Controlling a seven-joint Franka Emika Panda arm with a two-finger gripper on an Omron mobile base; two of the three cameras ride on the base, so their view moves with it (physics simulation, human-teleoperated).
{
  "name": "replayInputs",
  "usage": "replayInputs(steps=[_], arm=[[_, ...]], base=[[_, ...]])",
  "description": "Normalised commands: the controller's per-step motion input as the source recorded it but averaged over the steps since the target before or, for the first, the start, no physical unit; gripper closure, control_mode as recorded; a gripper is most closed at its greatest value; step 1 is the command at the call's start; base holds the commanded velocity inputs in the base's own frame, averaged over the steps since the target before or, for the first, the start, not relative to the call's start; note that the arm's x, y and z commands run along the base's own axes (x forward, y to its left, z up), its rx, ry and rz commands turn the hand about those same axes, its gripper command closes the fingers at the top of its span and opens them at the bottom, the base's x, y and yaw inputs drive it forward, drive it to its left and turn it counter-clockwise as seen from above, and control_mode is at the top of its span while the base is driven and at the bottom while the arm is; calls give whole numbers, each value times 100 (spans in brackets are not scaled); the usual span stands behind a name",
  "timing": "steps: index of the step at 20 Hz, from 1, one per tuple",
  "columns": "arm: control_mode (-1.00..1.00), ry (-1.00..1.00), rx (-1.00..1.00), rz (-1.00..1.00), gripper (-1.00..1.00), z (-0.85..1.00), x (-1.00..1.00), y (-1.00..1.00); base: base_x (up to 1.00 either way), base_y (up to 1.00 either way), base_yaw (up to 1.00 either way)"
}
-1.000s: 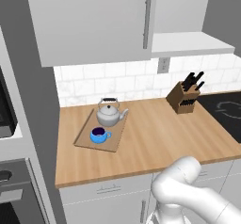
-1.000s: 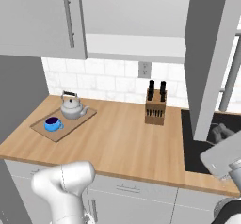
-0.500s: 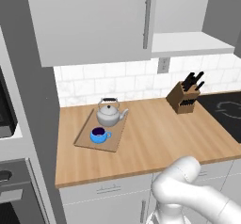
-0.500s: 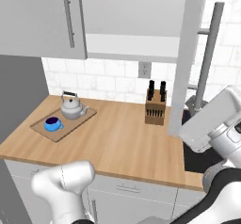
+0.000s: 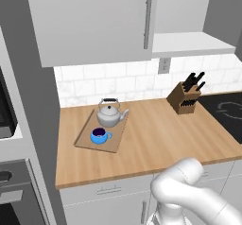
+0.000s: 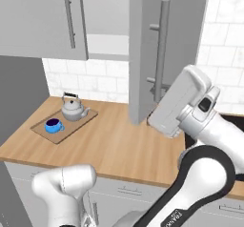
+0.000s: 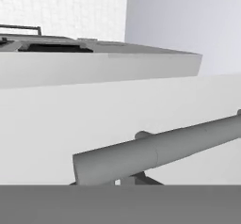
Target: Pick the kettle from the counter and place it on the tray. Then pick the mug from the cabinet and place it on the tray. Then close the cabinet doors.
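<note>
The silver kettle (image 5: pixel 111 114) (image 6: pixel 73 109) and the blue mug (image 5: pixel 99 135) (image 6: pixel 53 125) both stand on the wooden tray (image 5: pixel 116 141) (image 6: pixel 71 125) at the left of the counter (image 5: pixel 156 143). The cabinet's left door (image 5: pixel 94 16) (image 6: pixel 38 16) is closed. Its right door (image 6: pixel 164 45) stands partly open, with the white shelf floor (image 5: pixel 189 42) (image 6: pixel 107 45) showing beside it. My gripper (image 6: pixel 162 124) sits shut, low against that right door. The door's bar handle (image 7: pixel 155 155) lies close across the hand view.
A knife block (image 5: pixel 184 96) stands at the back of the counter, right of the tray. A black stovetop (image 5: pixel 227 110) lies at the far right. A wall outlet (image 5: pixel 164 64) sits above the counter. Dark ovens (image 5: pixel 7 115) line the left wall.
The right cabinet door has swung left towards shut in the right base view, and my arm has risen and moved with it. The kettle, mug and tray have not moved.
</note>
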Motion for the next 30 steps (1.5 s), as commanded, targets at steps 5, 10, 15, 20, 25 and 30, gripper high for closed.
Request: replayInputs(steps=[5, 10, 15, 20, 25, 30], arm=[[-100, 10, -3, -6, 100, 20, 2, 95], [-100, 27, -5, -11, 100, 8, 22, 93], [-100, 33, -1, -8, 100, 23, 59, 64], [-100, 27, 0, -19, 100, 29, 30, 47], [-100, 13, 0, -39, 100, 4, 20, 32], [-100, 1, 0, -31, 100, 0, 66, 33]], base=[[0, 0, 0], [0, 0, 0], [0, 0, 0], [0, 0, 0], [0, 0, 0], [0, 0, 0]])
